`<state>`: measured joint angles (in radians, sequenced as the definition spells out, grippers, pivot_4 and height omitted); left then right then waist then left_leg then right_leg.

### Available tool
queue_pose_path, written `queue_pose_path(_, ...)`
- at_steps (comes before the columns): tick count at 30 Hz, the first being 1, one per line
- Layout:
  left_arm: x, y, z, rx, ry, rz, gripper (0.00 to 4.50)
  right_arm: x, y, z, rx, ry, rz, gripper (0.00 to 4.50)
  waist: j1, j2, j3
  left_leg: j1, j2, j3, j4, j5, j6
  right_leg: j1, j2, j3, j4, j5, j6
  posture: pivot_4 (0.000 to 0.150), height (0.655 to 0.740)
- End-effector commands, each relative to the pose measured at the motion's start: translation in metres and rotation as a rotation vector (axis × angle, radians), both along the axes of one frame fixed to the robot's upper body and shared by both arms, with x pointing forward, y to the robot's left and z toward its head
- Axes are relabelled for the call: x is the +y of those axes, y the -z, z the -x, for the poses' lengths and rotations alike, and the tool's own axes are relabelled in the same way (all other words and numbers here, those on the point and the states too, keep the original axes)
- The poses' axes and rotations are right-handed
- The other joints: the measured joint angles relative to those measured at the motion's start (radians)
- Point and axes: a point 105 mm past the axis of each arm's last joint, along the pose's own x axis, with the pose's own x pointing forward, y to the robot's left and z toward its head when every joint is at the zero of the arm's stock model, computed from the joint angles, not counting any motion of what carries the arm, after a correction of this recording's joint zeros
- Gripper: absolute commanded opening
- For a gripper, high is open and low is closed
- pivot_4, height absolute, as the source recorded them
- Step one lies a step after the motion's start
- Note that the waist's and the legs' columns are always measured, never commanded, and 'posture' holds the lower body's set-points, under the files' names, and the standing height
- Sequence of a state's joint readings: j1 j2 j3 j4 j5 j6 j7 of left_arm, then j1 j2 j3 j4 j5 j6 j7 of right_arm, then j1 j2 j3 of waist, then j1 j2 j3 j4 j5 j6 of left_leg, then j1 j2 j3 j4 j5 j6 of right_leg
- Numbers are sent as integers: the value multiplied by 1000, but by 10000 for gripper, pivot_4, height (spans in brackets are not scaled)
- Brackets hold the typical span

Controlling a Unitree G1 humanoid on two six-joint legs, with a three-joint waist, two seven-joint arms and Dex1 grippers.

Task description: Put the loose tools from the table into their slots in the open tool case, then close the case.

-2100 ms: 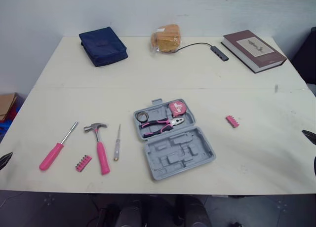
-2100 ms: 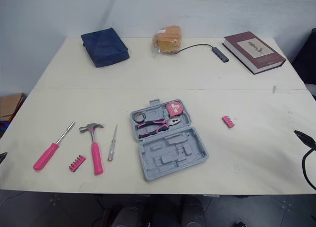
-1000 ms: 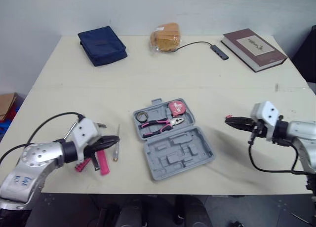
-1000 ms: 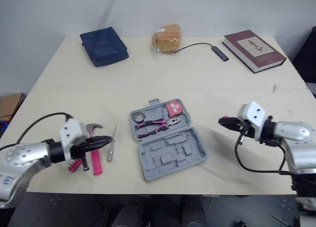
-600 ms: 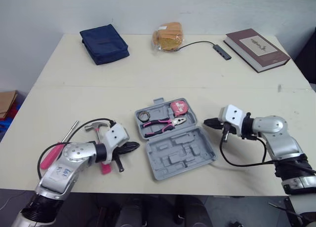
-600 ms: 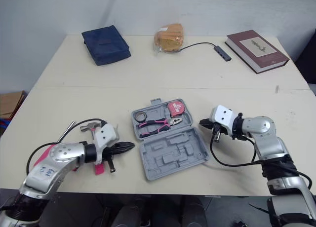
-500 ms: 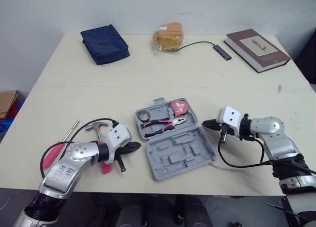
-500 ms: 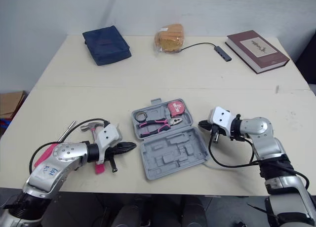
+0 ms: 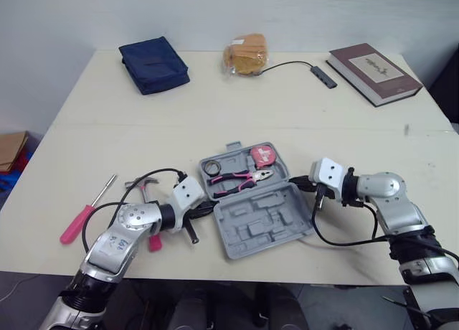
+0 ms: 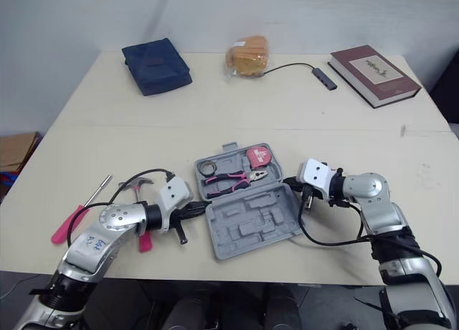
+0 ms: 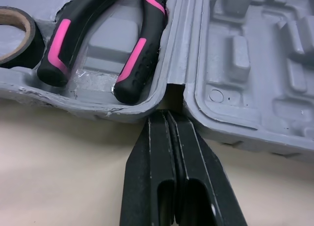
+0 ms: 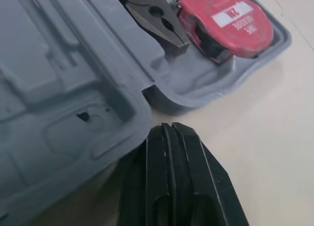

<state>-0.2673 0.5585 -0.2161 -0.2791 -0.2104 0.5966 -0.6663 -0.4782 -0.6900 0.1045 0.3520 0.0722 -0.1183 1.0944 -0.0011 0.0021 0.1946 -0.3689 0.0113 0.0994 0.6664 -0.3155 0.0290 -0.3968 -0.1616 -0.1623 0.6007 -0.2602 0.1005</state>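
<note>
Left end effector (image 9: pixel 206 209), right end effector (image 9: pixel 295 180), both clenched, nearer case (image 9: pixel 267 224) with pliers (image 9: pixel 240 178).

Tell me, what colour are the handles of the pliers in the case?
Black with pink panels; the pliers show best in the left wrist view.

Hammer (image 9: pixel 136 185) mostly hidden under the L arm (image 9: pixel 129 226): just its head and a bit of pink handle show. Tool case (image 9: pixel 258 226) runs off the edges in both wrist views; L wrist view crops the pliers (image 11: pixel 142 49) at the jaws and the black tape roll (image 11: pixel 17 51) at one side, R wrist view crops their handles. Can't tell if L gripper (image 11: pixel 167 117) or R gripper (image 12: pixel 169 128) tips touch the case. Book (image 9: pixel 373 72) cover text too small to read. Cardboard box (image 9: pixel 11 147) cut by frame edge
</note>
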Motion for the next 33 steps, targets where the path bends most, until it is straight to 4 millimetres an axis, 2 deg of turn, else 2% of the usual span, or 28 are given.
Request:
queue_pose_path(1, -3, -5, -7, -36, 33, -25, 0, 10, -3, 19, 26, -80, -22, 506, 7, 0, 0, 0, 0, 0, 0, 0, 0, 0, 0, 0, 0, 0, 0, 1500, 7400)
queue_pose_path(9, -5, -8, -21, -64, 85, -54, 0, 14, 4, 44, 67, -87, -27, 506, 14, 0, 0, -1, 0, -1, 0, 0, 0, 0, 0, -1, 0, 0, 0, 1500, 7400)
queue_pose_path(17, 0, 0, -15, -45, 91, -64, 0, 6, 11, 40, 48, -21, 1, 506, 13, 0, 0, 0, 1, 0, 0, -1, 0, 0, 1, 0, -5, 0, 0, 1500, 7400)
queue_pose_path(20, 13, -3, -21, -78, 44, -91, 0, 2, 9, 40, 52, -20, 6, 506, 11, 0, 0, 0, 1, 0, 0, -1, 0, 0, 1, 0, -5, 0, 0, 1500, 7400)
queue_pose_path(21, 18, -11, -19, -103, 59, -67, 0, -5, 7, 39, 40, -2, 24, 506, 10, 0, 0, 0, 1, 0, 0, -1, 0, 0, 1, 0, -5, 0, 0, 1500, 7400)
queue_pose_path(24, 33, -26, -11, -143, 82, -13, 0, -21, -10, 38, 17, 46, -28, 506, 5, 0, 0, -1, 1, 0, -1, -1, -1, -1, 1, 0, -4, 0, 0, 1500, 7400)
queue_pose_path(27, 52, -41, -2, -176, 93, 18, 0, -42, -27, 45, -11, 57, -45, 506, 6, 0, 0, -2, 1, 0, -1, -1, 0, -1, 0, -1, -4, 0, 0, 1500, 7400)
queue_pose_path(31, 87, -68, 5, -265, 37, 65, 0, -67, -55, 59, -71, 86, -120, 506, 14, 0, 0, -2, 1, 0, 0, -2, 1, -1, -1, -1, -7, 0, 0, 1500, 7400)
queue_pose_path(33, 116, -91, 17, -342, 12, 160, 4914, -86, -68, 68, -108, 131, -123, 6688, 17, 0, 0, -1, 1, 0, -1, -2, 1, -1, -2, -1, -7, 0, 0, 1500, 7400)
